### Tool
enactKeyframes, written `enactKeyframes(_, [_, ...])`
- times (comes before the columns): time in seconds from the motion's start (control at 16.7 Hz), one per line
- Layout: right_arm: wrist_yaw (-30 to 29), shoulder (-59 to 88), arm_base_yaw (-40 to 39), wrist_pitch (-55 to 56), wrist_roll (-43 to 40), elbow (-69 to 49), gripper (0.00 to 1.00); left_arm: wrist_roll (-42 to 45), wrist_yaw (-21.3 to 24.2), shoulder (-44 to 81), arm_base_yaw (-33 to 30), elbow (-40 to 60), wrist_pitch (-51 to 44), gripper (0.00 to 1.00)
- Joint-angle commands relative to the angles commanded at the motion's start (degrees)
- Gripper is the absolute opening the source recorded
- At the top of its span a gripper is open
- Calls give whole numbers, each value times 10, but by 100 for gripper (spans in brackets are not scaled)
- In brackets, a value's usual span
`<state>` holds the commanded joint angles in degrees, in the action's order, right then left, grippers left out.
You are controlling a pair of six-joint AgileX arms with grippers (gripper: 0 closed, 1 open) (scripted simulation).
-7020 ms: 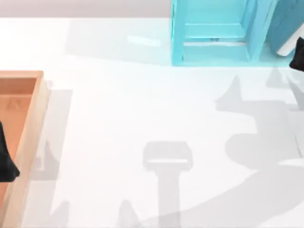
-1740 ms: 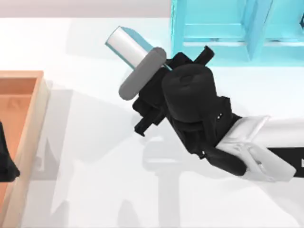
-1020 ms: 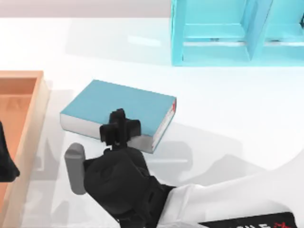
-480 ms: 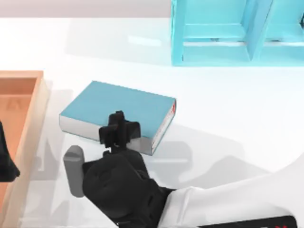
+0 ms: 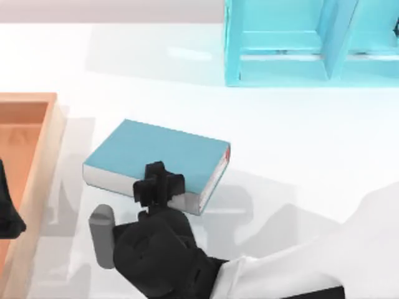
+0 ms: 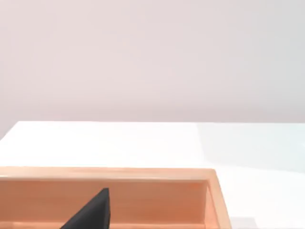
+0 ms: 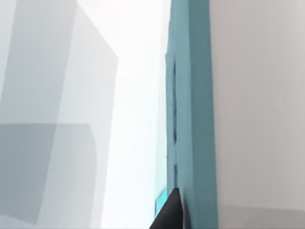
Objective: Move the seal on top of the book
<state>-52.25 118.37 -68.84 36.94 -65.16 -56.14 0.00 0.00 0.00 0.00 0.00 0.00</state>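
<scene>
Book (image 5: 163, 156) mid-table; tray (image 5: 38, 180) left; shelf unit (image 5: 293, 43) behind-right.

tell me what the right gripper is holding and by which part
Apparently the book, held by the right gripper, jaws on its near long edge, the white page side. The left gripper sits parked over the wooden tray.

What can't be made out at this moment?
- Book: part of its near edge, top view, covered by the right tool hanging over it.
- Wooden tray: most of its inside, cut off by the top view's left edge and partly covered by the parked left tool.
- Shelf unit: its upper part, cut off by the top view's top edge.
</scene>
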Motion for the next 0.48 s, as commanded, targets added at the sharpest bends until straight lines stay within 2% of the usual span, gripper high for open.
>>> enactKeyframes(0.24, [0, 3, 0, 4, 0, 1, 0, 0, 0, 0, 0, 0, 0, 100])
enactKeyframes(0.48, [0, 3, 0, 4, 0, 1, 30, 0, 0, 0, 0, 0, 0, 100])
